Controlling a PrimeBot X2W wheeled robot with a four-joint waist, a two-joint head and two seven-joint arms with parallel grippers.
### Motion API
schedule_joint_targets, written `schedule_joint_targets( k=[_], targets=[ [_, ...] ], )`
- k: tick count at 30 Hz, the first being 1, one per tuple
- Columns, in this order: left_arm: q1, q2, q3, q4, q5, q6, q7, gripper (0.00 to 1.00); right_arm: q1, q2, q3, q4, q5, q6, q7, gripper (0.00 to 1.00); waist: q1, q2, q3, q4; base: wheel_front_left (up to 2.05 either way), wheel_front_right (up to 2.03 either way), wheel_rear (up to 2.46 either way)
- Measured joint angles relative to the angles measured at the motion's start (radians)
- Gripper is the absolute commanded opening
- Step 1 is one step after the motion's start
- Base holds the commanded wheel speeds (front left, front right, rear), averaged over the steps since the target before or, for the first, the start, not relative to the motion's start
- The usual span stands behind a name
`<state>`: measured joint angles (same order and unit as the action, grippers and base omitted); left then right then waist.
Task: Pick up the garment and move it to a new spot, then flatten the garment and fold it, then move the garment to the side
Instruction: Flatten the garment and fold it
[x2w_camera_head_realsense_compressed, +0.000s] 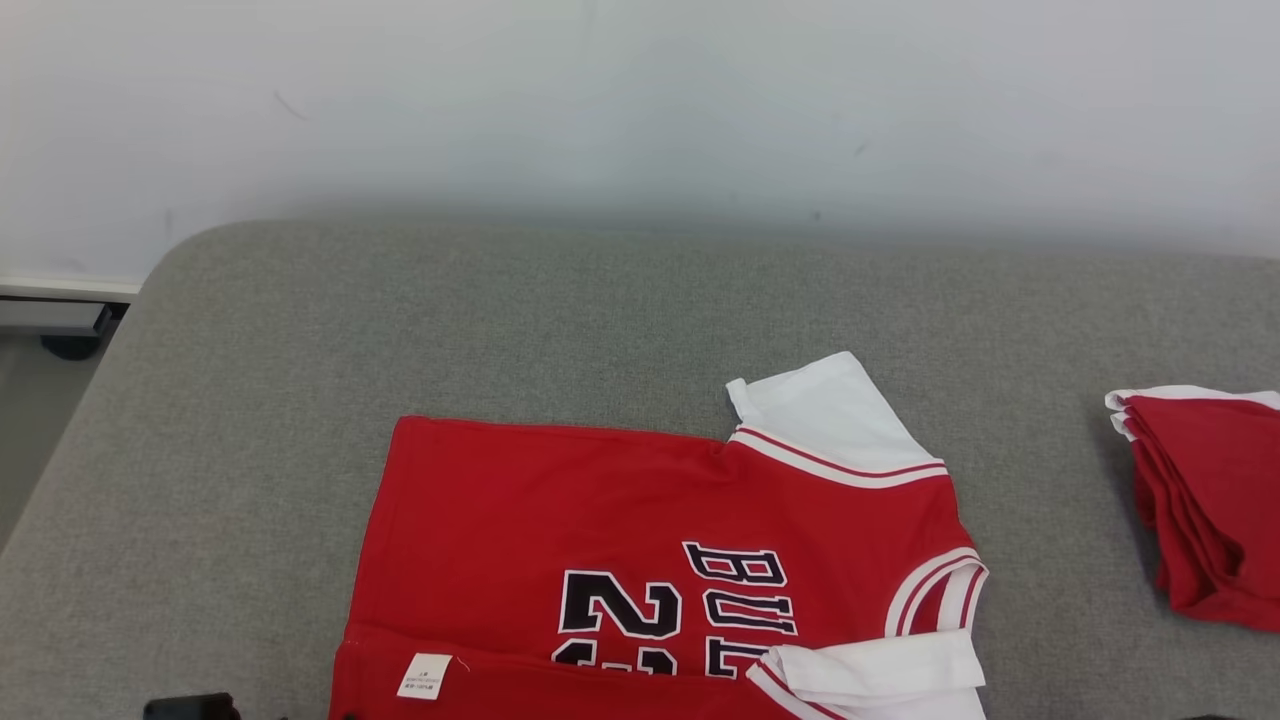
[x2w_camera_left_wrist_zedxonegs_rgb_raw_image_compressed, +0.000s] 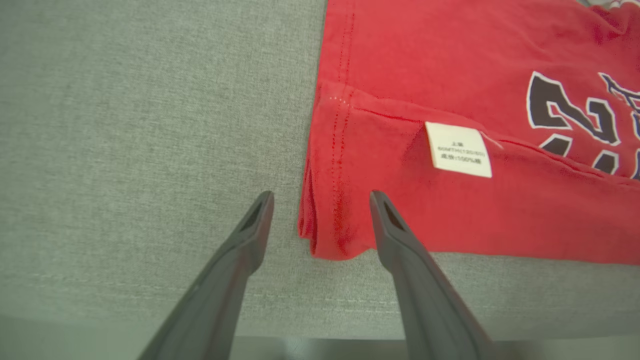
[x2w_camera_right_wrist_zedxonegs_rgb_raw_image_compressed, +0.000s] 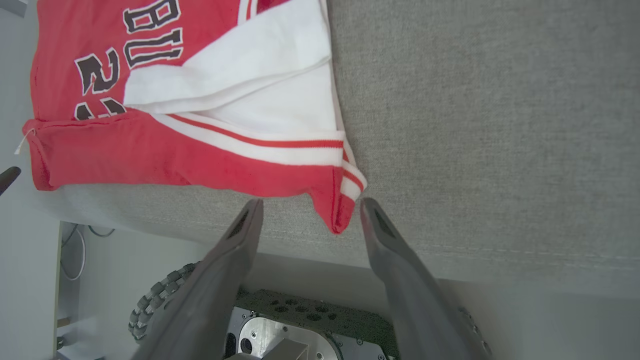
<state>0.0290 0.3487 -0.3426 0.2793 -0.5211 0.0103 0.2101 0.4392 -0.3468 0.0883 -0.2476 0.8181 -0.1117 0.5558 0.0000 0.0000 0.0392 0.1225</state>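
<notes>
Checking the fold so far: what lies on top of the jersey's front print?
A red flap of the jersey at its near edge, bearing a white label, is folded over the number's lower part. The digits' rest beneath it is hidden.

Six o'clock, the red-and-white printed jersey (x2w_camera_head_realsense_compressed: 620, 520) runs off the head view; three o'clock, folded red cloth stack (x2w_camera_head_realsense_compressed: 1210, 500) clipped; white fabric label (x2w_camera_left_wrist_zedxonegs_rgb_raw_image_compressed: 458, 149) print unreadable.

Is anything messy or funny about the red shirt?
A little. The shirt is only half folded: its near edge is flipped over, showing the inside label, and one white sleeve sticks out unfolded at the far side.
</notes>
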Motion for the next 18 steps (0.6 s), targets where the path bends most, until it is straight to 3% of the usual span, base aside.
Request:
schedule_joint_targets(
  k=[4,8,18],
  targets=[
    [0.012,0.002,0.040,-0.058,-0.006,0.028,-0.045,1.00,-0.032,0.008,-0.052,-0.005,-0.041,-0.008,-0.048,1.00,0.0000,0.0000,-0.019,0.003,0.00,0.00,0.00],
    [0.004,-0.013,0.083,-0.130,0.000,0.060,-0.121,1.00,-0.114,0.058,-0.096,-0.007,-0.083,-0.012,-0.128,1.00,-0.0001,0.0000,-0.044,0.005,0.00,0.00,0.00],
    [-0.066,-0.071,0.033,-0.180,0.066,0.060,-0.233,1.00,-0.257,0.190,-0.087,0.044,-0.242,-0.013,-0.374,1.00,-0.0001,-0.0001,-0.107,0.006,0.00,0.00,0.00]
  ],
)
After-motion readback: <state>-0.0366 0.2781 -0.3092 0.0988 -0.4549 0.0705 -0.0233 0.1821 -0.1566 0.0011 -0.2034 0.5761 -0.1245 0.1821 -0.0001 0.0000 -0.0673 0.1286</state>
